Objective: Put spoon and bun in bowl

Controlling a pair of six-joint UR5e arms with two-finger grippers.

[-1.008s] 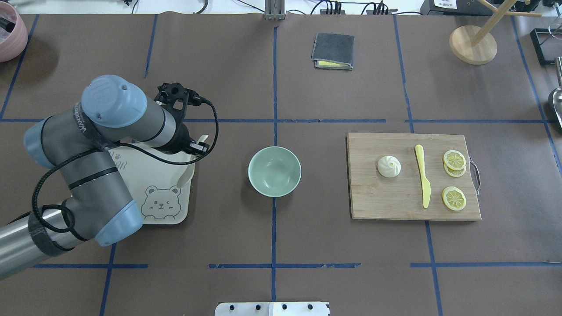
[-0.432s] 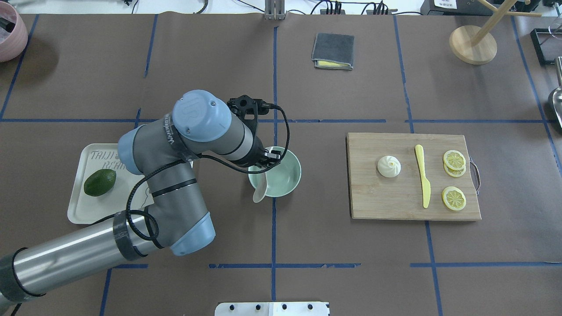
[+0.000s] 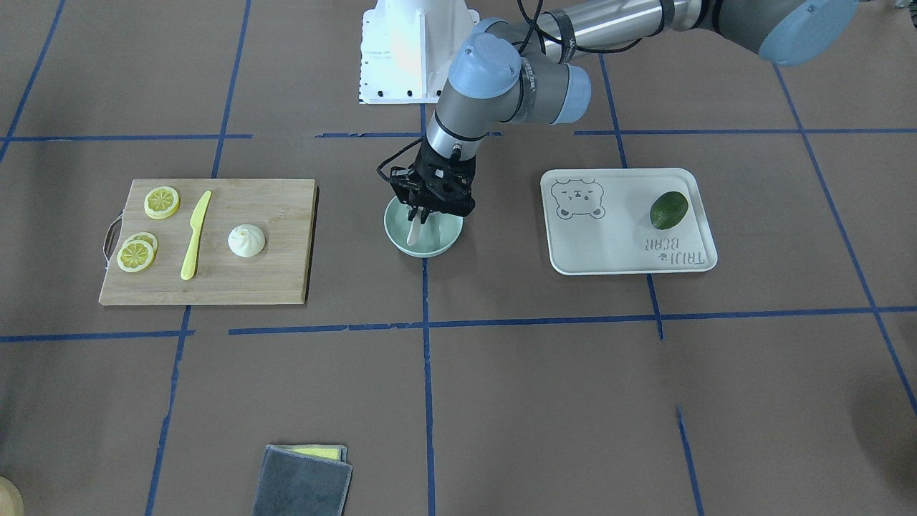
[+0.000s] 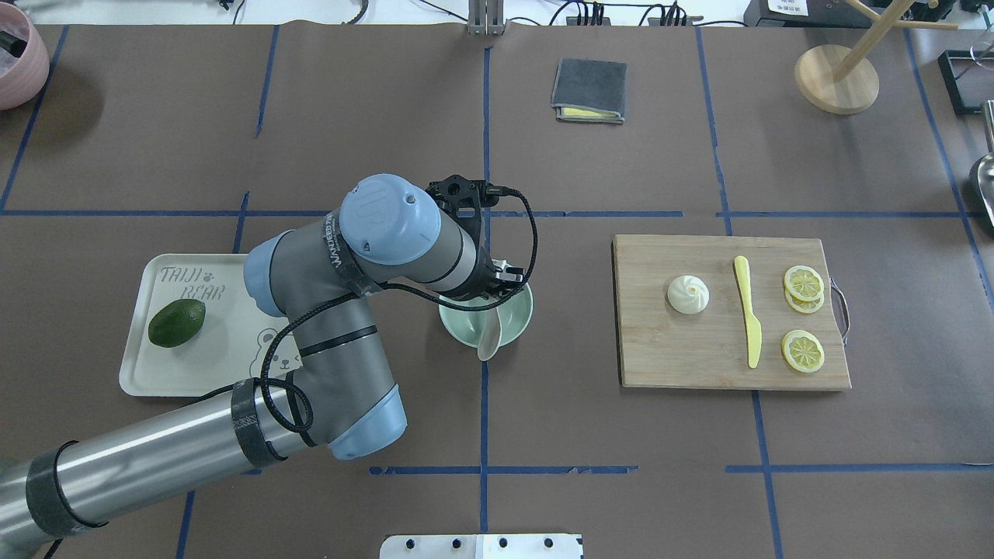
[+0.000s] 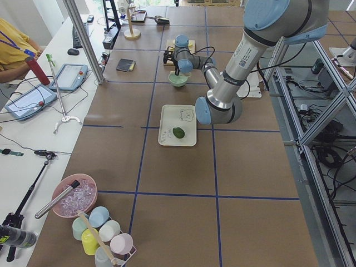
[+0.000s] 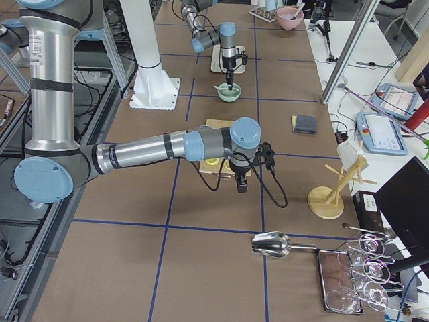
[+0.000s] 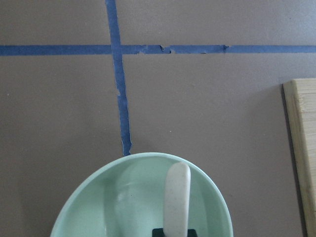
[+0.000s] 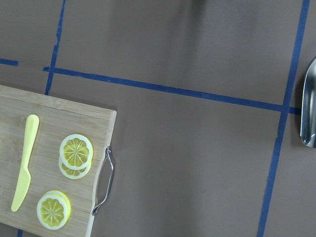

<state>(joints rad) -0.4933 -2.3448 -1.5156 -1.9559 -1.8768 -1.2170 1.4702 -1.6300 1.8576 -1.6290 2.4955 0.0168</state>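
Observation:
My left gripper (image 4: 497,289) is shut on the handle of the off-white spoon (image 4: 489,341) and holds it over the mint-green bowl (image 4: 522,310). The scoop hangs over the bowl's near rim. In the left wrist view the spoon (image 7: 177,195) points into the bowl (image 7: 98,202). In the front view the gripper (image 3: 420,213) holds the spoon (image 3: 413,233) inside the bowl's rim (image 3: 438,248). The white bun (image 4: 688,294) sits on the wooden cutting board (image 4: 691,357). My right gripper (image 6: 240,185) shows only in the right side view, past the board; it is open.
A yellow knife (image 4: 748,310) and lemon slices (image 4: 803,282) lie on the board. A cream bear tray (image 4: 178,369) with an avocado (image 4: 177,323) is left of the bowl. A grey cloth (image 4: 589,90), a wooden stand (image 4: 836,78) and a metal scoop (image 4: 985,178) are farther off.
My left arm has carried the spoon from the tray rightward to the bowl, uncovering the tray and the avocado. The bun and the board's items have not moved.

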